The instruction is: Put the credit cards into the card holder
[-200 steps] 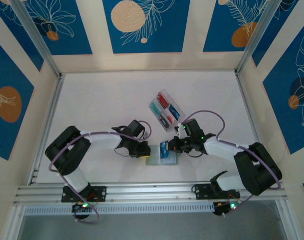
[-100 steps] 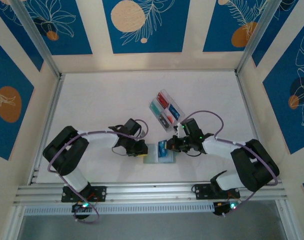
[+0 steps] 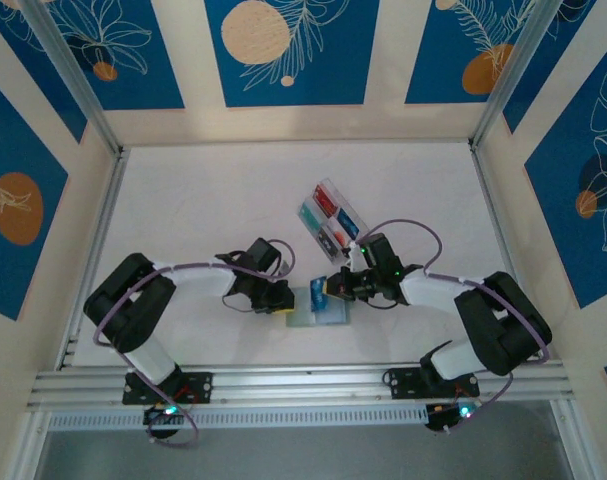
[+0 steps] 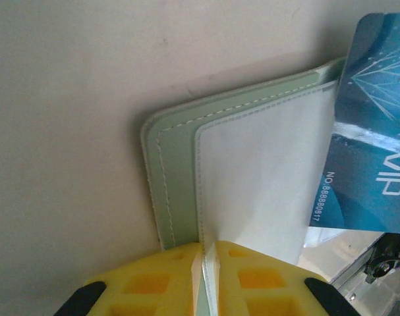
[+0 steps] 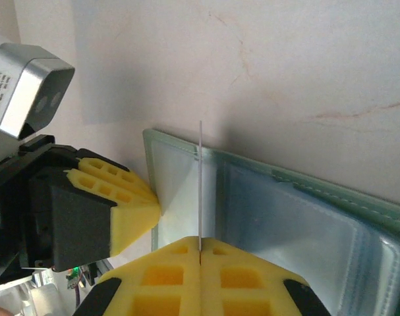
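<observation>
My left gripper pinches the card holder by its flap, presumably to keep it open; my right gripper clamps the teal card edge-on, ready to slot in.

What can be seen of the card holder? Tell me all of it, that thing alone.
The card holder is a sage-green folding wallet of soft material, with pale stitching along its rounded edges. It lies open and flat on the white table, clear plastic sleeves facing up. The left gripper pinches a thin pale inner leaf at one edge. The right gripper holds a teal card edge-on over a sleeve's rim; whether it has entered cannot be told.
</observation>
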Motion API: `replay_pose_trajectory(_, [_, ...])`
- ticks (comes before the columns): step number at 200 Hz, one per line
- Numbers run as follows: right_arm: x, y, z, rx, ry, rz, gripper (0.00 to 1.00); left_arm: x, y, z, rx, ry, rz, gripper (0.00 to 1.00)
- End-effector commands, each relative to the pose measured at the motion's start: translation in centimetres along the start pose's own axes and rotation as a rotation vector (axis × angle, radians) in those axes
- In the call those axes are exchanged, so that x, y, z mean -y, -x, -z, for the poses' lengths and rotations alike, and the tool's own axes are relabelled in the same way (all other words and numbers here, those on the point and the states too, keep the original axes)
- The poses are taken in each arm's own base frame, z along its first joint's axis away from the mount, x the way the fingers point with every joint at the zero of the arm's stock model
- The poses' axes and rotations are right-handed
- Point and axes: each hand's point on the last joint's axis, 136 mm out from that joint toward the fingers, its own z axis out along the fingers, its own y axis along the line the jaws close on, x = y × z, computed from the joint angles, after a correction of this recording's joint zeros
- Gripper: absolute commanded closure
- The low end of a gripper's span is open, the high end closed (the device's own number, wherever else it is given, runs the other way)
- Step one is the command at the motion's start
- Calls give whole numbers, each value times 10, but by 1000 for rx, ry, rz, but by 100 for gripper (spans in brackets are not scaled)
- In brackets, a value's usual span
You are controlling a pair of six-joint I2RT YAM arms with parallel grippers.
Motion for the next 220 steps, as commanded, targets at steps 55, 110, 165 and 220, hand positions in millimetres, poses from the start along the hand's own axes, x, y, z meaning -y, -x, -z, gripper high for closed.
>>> replay_pose_trajectory(55, [-9, 1, -10, -35, 50, -6, 100, -35, -17, 0, -43, 118, 49, 85])
replay_pose_trajectory(110, [-15, 2, -8, -41, 95, -25, 100, -39, -19, 0, -46, 133, 50, 85])
replay_pose_trajectory(165, [-7, -14, -10, -95, 96, -62, 100, -40, -19, 1, -43, 138, 49, 85])
replay_pose_trajectory(220, [6, -36, -9, -162, 40, -86, 100, -42, -20, 2, -44, 145, 49, 85])
